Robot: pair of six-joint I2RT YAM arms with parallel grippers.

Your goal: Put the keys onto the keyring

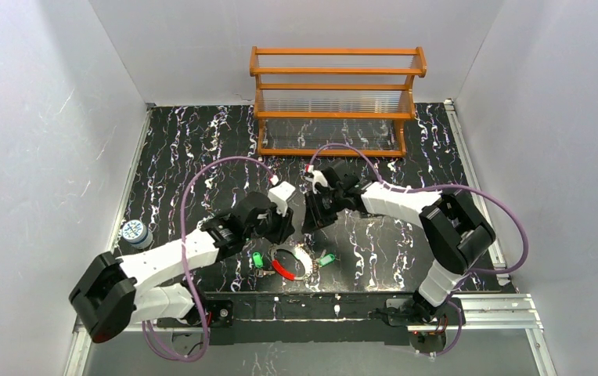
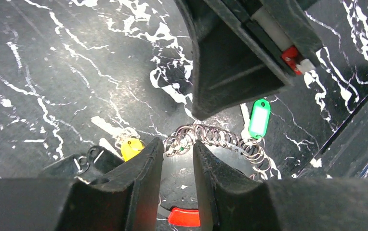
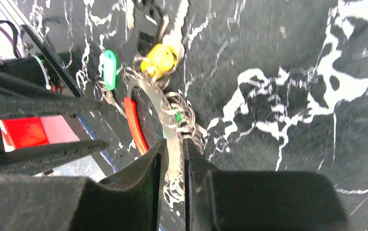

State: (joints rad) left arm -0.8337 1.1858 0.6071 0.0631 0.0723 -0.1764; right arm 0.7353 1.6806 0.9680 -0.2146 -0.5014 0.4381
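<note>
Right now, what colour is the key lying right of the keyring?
Green; the key shows best in the left wrist view.

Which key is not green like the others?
The yellow key, beside the keyring's chain. The left green key and right green key match each other.

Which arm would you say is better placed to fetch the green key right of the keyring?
Probably the right: that green key lies on its side of the keyring, near the right gripper; the left gripper would have to cross the loop.
</note>
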